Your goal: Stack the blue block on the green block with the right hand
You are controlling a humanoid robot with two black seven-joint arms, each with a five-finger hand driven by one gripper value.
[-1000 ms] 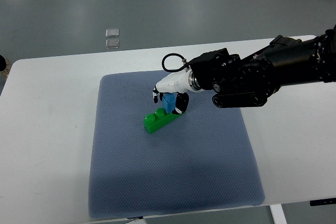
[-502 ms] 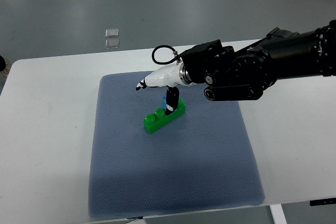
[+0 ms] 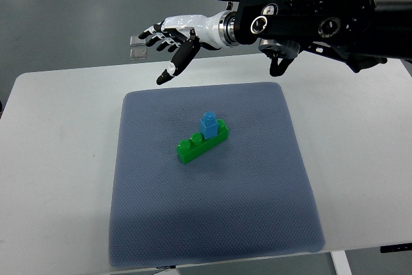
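A blue-grey textured mat is lying across the white table, filling the lower middle of the frame, its near part bare. Toward the mat's centre the green block is sitting at a slant, and the blue block is standing upright on its right end, pressed onto the studs. Nothing is crowding the pair; the mat around them is open on every side, and no hand is touching them.

Farther back, above the mat's far edge, the right hand is hanging in the upper middle of the frame, well apart from the blocks. Its white and black fingers are spreading wide and loose, holding nothing, with the thumb pointing down toward the table. Its bulky black arm is reaching in from the upper right.

Beyond the table the grey floor is showing, with a small clear packet lying on it just left of the hand.
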